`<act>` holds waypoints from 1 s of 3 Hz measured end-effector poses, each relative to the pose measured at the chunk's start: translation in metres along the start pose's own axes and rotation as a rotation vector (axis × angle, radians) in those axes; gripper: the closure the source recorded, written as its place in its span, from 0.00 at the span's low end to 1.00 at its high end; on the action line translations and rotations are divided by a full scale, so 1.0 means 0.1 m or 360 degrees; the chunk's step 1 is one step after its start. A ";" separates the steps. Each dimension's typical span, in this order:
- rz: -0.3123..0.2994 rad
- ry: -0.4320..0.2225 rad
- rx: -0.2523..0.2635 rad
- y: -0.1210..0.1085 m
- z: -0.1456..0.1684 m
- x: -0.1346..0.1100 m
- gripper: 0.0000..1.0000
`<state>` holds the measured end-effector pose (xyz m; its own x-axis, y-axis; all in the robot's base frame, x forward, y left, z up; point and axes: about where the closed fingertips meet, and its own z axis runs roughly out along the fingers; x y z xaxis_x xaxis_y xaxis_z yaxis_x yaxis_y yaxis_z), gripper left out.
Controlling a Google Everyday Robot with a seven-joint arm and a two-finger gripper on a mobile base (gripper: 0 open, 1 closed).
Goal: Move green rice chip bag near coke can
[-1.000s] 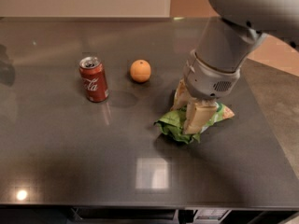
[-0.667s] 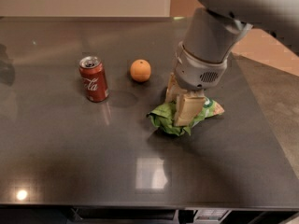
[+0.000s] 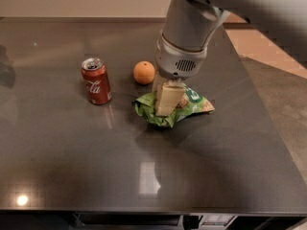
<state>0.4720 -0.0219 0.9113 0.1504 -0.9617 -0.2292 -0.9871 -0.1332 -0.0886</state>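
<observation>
The green rice chip bag (image 3: pixel 189 104) is crumpled and bright green, right of centre on the dark table (image 3: pixel 72 147). My gripper (image 3: pixel 165 107) comes down from above and is shut on the green rice chip bag, its tan fingers (image 3: pixel 169 98) pinching the bag's left part. The coke can (image 3: pixel 96 81) stands upright to the left, about a can's width from the bag's left edge. Whether the bag rests on the table or hangs just above it I cannot tell.
A round orange fruit (image 3: pixel 144 73) lies between the can and my arm, just behind the bag. The table's right edge (image 3: pixel 268 109) borders a lighter floor. The front edge runs along the bottom.
My gripper has carried the green bag to the left, closer to the orange and the coke can. The can and the orange have not moved.
</observation>
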 end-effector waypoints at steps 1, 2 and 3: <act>0.0145 0.0004 0.0024 -0.03 0.00 -0.20 1.00; 0.0330 0.0006 0.0077 0.00 -0.01 -0.39 1.00; 0.0485 0.0002 0.0141 -0.06 -0.03 -0.54 1.00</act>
<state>0.4701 0.0301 0.9267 -0.1518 -0.9544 -0.2572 -0.9781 0.1825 -0.1002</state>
